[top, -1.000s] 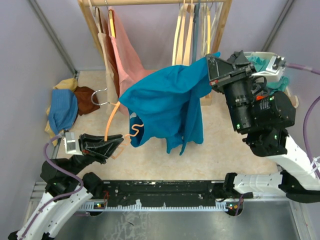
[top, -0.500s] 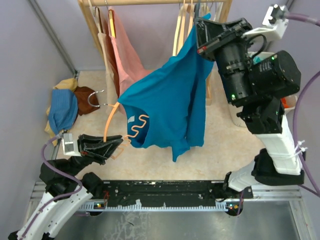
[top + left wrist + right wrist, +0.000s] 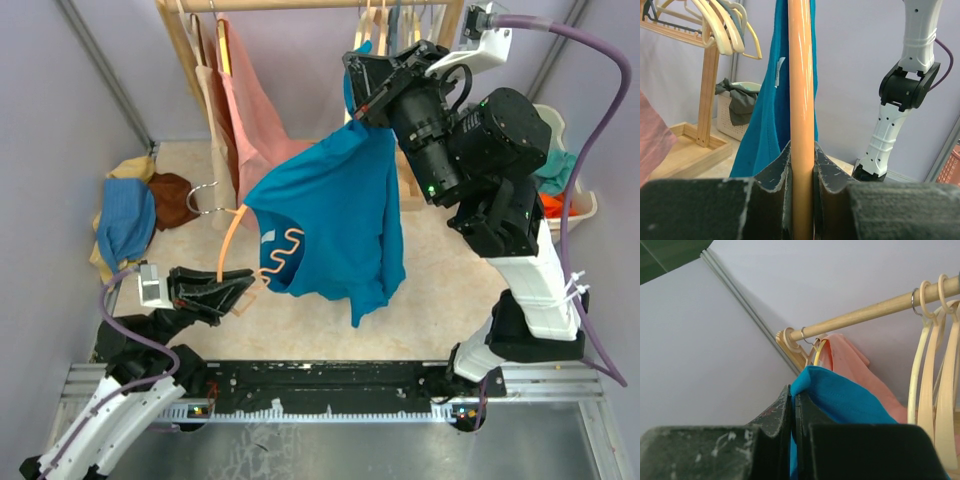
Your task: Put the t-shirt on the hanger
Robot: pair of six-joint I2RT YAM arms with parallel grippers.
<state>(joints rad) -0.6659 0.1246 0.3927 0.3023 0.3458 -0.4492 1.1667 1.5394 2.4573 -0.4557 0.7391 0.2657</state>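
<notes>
The deep teal-blue t-shirt [image 3: 335, 215] hangs in the air in the middle of the top view, its small white label facing me. My right gripper [image 3: 362, 100] is shut on its upper edge [image 3: 840, 395] and holds it high, near the rack rail. My left gripper [image 3: 243, 286] is shut on the orange-tan hanger [image 3: 232, 232], whose arm [image 3: 801, 100] stands upright between the fingers. The hanger's wavy bar [image 3: 283, 250] shows inside the shirt's neck opening, and its metal hook [image 3: 200, 190] points left. The shirt [image 3: 765, 110] hangs just behind the hanger in the left wrist view.
A wooden clothes rack [image 3: 300, 6] stands at the back with a pink garment [image 3: 250, 110] and cream hangers [image 3: 375, 60]. A heap of blue, brown and yellow cloth [image 3: 135, 215] lies at the left. A white laundry basket [image 3: 565, 180] stands at the right.
My right gripper has risen and swung left towards the rack, lifting the shirt's edge with it. The shirt now hangs longer and narrower. My left gripper has barely moved.
</notes>
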